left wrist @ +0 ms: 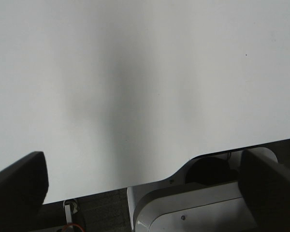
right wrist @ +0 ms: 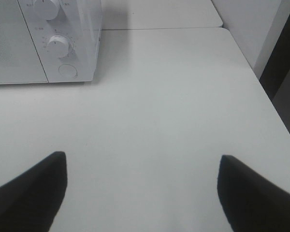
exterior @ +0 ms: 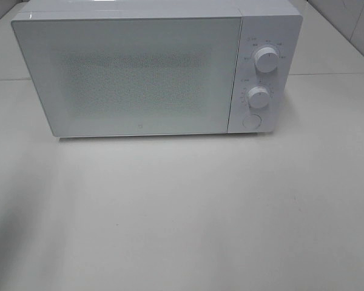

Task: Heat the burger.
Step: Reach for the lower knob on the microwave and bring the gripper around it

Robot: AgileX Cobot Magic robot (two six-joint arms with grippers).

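Note:
A white microwave [exterior: 145, 66] stands at the back of the white table [exterior: 182, 212] with its door shut. It has two round knobs [exterior: 266, 60] and a round button on its right panel. The burger is not in view in any frame. No gripper shows in the exterior high view. My left gripper [left wrist: 145, 179] is open and empty above the table's near edge. My right gripper [right wrist: 142, 188] is open and empty over bare table, to the right of and in front of the microwave [right wrist: 43, 38].
The table's right edge [right wrist: 261, 82] runs beside a dark gap. A second table surface [right wrist: 164, 14] adjoins behind. The robot's white base [left wrist: 193, 208] sits below the table's front edge.

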